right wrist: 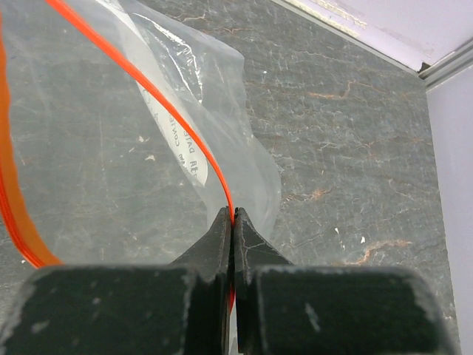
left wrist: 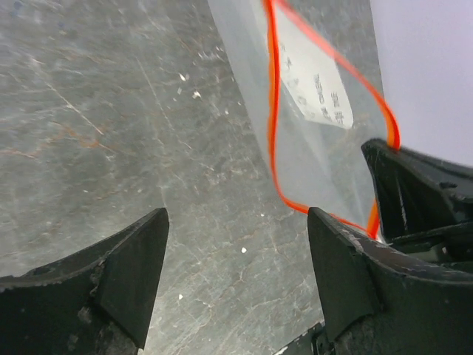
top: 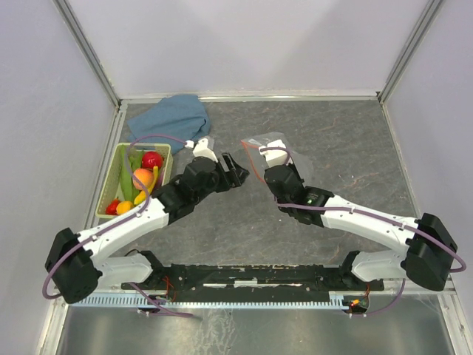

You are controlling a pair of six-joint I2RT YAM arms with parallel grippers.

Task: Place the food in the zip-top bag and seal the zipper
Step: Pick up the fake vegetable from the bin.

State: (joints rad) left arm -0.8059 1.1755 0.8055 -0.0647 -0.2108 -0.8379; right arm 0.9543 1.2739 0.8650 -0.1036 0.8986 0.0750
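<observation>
The clear zip-top bag [top: 267,145] hangs above the dark table, empty, its mouth gaping. My right gripper [right wrist: 233,214] is shut on the bag's red-orange zipper [right wrist: 148,81] and pinches one lip of the mouth. My left gripper [left wrist: 236,222] stands open just left of the bag [left wrist: 318,148], with only bare table between its fingers [left wrist: 133,259]. The zipper [left wrist: 275,111] loops past the left gripper's right finger without touching it. The food [top: 143,177], red, orange, yellow and green toy pieces, sits in the pale green basket [top: 111,181] at the far left.
A crumpled blue cloth [top: 174,117] lies at the back left, behind the basket. The right gripper's black finger [left wrist: 414,192] shows at the right edge of the left wrist view. Grey walls enclose the table on three sides.
</observation>
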